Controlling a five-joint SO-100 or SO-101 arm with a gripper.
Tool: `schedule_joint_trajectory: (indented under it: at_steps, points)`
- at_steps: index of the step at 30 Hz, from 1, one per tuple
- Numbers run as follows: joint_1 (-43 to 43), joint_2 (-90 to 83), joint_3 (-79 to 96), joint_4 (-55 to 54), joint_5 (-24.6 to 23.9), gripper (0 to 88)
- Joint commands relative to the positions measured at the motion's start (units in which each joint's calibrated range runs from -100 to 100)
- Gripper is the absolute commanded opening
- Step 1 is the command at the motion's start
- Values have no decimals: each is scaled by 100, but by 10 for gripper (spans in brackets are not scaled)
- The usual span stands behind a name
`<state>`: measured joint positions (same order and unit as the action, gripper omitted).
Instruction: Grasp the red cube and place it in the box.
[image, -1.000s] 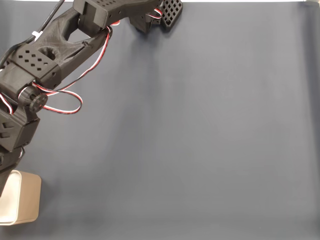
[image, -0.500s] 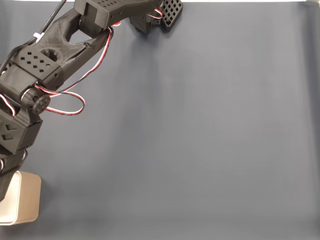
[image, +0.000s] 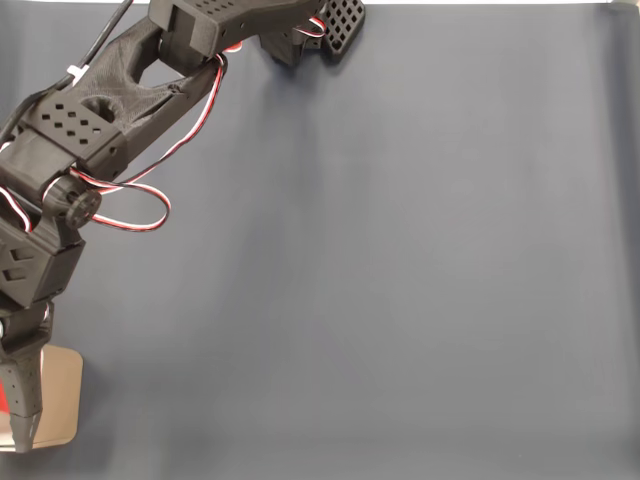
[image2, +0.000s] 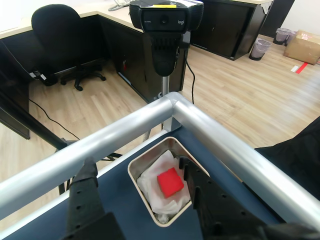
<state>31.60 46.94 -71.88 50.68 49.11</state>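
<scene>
Dark blue tabletop (image: 400, 280) carries the box (image2: 161, 185) at its corner. Inside the box, on crumpled white lining, lies the red cube (image2: 170, 182), free of the end effector (image2: 137, 172), whose fingers stand released above it. Cube looks light, rigid, matte; opposite flat faces suit gripping.

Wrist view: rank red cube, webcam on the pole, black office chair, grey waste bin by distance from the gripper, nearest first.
1. The small red cube, lying inside the tan box between the open gripper fingers.
2. The black webcam on its pole, top centre, beyond the table's metal rail.
3. The black office chair, upper left.
4. The grey waste bin, far upper right.
</scene>
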Motion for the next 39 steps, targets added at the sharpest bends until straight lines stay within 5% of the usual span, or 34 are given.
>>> schedule_joint_trajectory:
  at_steps: [1,18,22,27,39]
  points:
    - [-49,-196,-348,-141,-44,382]
    - [-49,-196,-348,-223,-68,379]
    - [-49,-248,-303,-223,-49,257]
    - [-64,-491,-111,-223,-83,0]
    - [-85,-1652,1029,-158,-190,0]
